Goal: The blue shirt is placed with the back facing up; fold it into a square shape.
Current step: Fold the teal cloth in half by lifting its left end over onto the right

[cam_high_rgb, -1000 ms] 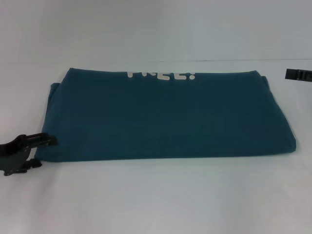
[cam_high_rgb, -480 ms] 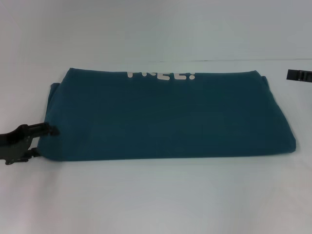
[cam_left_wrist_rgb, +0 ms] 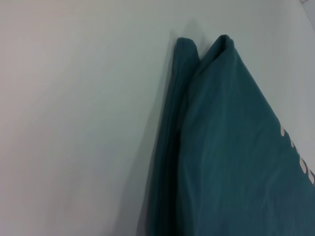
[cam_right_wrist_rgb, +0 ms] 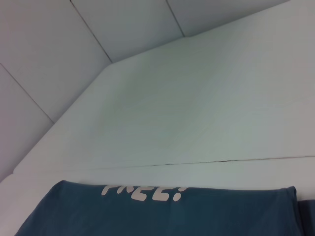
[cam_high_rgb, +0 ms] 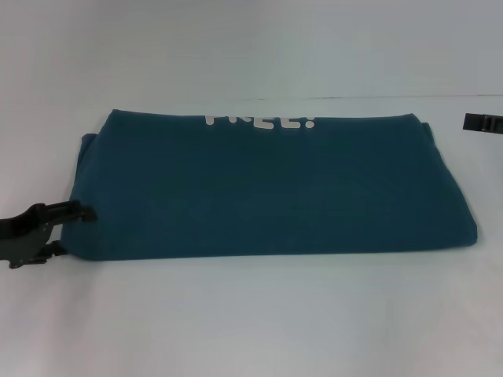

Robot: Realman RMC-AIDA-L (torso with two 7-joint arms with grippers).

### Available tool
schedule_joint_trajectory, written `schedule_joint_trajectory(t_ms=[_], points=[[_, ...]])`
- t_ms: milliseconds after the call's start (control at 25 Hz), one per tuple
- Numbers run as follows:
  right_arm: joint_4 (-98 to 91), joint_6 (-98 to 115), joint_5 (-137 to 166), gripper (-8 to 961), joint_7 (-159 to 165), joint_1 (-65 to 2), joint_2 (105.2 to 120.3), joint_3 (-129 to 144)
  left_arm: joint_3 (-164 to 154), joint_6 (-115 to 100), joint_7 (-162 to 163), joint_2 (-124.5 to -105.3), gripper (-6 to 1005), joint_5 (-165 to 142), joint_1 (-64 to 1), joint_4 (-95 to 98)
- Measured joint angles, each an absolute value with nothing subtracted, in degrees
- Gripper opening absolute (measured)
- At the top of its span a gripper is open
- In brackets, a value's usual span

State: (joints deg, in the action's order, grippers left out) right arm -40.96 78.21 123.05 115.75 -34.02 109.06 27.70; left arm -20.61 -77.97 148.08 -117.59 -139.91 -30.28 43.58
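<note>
Head view: the blue shirt [cam_high_rgb: 271, 184] lies folded into a wide rectangle on the white table [cam_high_rgb: 251, 322], lettering partly showing at its far edge. Left gripper [cam_high_rgb: 75, 228] — jaws spread around the shirt's near-left corner; right gripper [cam_high_rgb: 482, 122] at the far right edge — state cannot be told.

1. The left gripper [cam_high_rgb: 75, 212] has moved up a little along the left edge of the blue shirt [cam_high_rgb: 267, 188].
2. The right gripper [cam_high_rgb: 482, 122] has stayed still at the right side.

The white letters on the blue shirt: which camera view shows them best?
The right wrist view: the lower halves of the white letters show on the blue shirt, their tops hidden by the fold. The head view shows them smaller at the far fold. The left wrist view catches only a few strokes at its edge.
</note>
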Motion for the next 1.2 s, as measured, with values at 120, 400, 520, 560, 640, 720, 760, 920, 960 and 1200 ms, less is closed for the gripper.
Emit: schedule_joint_trajectory(t_ms=[120, 400, 520, 560, 640, 720, 760, 920, 960, 1200], points=[[-40.96, 78.21, 123.05, 921, 115.75, -34.02, 109.06, 27.83, -20.57, -77.95, 147.69, -117.73, 891, -139.76, -30.19, 43.43], [-40.96, 78.22, 123.05, 921, 115.75, -34.02, 109.06, 27.72, -20.64, -77.46, 146.91, -117.75, 890, -139.74, -31.01, 42.31], [-40.96, 78.22, 123.04, 921, 115.75, -33.99, 109.06, 27.64, -20.65, -77.42, 146.67, -117.65, 889, -139.74, -31.25, 42.28], [-40.96, 78.23, 123.04, 921, 115.75, -33.99, 109.06, 27.64, -20.66, -77.34, 146.54, -117.60, 889, -139.76, -31.36, 42.27], [-40.96, 78.22, 123.04, 921, 115.75, -33.99, 109.06, 27.62, -20.66, -77.00, 146.45, -117.57, 889, -139.91, -31.48, 42.27], [-40.96, 78.23, 123.04, 921, 115.75, -34.02, 109.06, 27.61, -20.70, -76.39, 146.44, -117.52, 888, -140.15, -31.55, 42.27], [-40.96, 78.23, 123.03, 921, 115.75, -34.04, 109.06, 27.60, -20.82, -76.08, 146.42, -117.52, 866, -140.22, -31.55, 42.27], [-40.96, 78.23, 123.04, 920, 115.75, -34.01, 109.06, 27.59, -21.46, -75.11, 146.30, -117.43, 741, -141.03, -31.55, 42.45], [-40.96, 78.23, 123.04, 920, 115.75, -33.99, 109.06, 27.59, -21.66, -74.99, 146.25, -117.43, 700, -141.11, -31.55, 42.51], [-40.93, 78.23, 123.05, 920, 115.75, -34.01, 109.12, 27.59, -23.33, -73.92, 146.45, -117.42, 471, -142.58, -31.79, 42.57]])
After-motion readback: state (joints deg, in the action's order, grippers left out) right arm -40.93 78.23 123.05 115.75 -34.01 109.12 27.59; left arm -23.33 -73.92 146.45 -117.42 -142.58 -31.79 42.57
